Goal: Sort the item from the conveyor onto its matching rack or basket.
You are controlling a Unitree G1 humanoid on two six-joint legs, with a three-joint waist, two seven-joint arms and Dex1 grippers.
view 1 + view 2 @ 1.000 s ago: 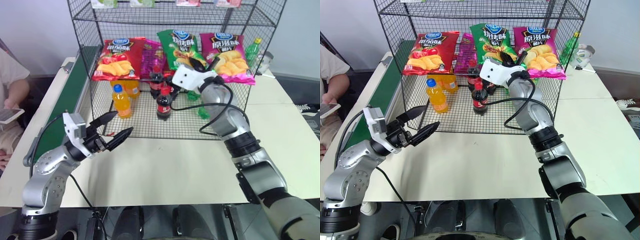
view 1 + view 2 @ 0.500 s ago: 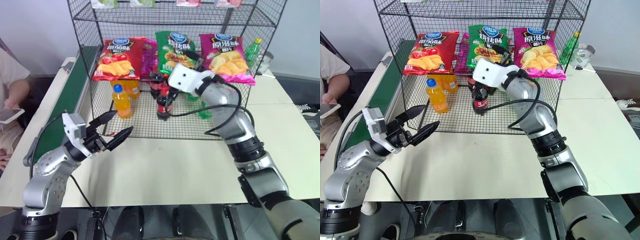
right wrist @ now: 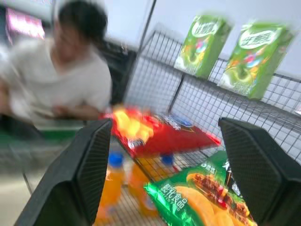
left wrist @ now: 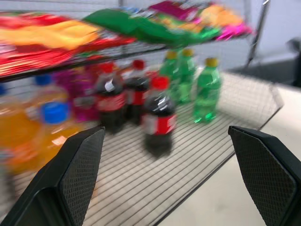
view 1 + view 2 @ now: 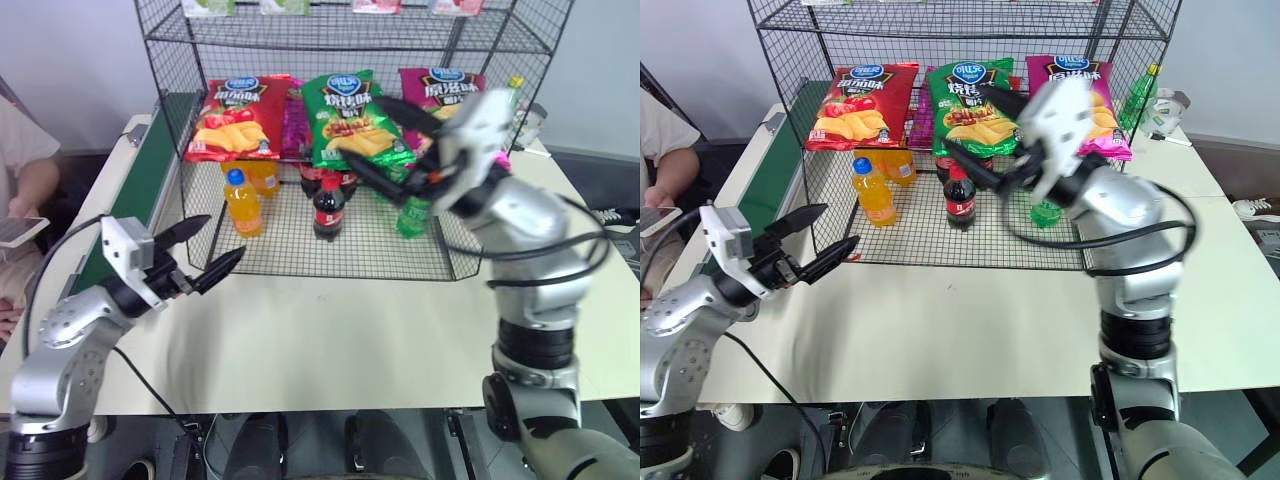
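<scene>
The pale tabletop [image 5: 330, 340] in front of the rack [image 5: 170, 120] lies bare, giving open passage. Inside the rack, cola bottles [image 5: 327, 210], orange bottles [image 5: 243, 203] and green bottles [image 5: 412, 214] crowd the lower tier. Crisps bags [image 5: 238, 118] cover the tier just above them.

Head eyes look down; wrist cameras face the rack [image 5: 330, 30].
</scene>
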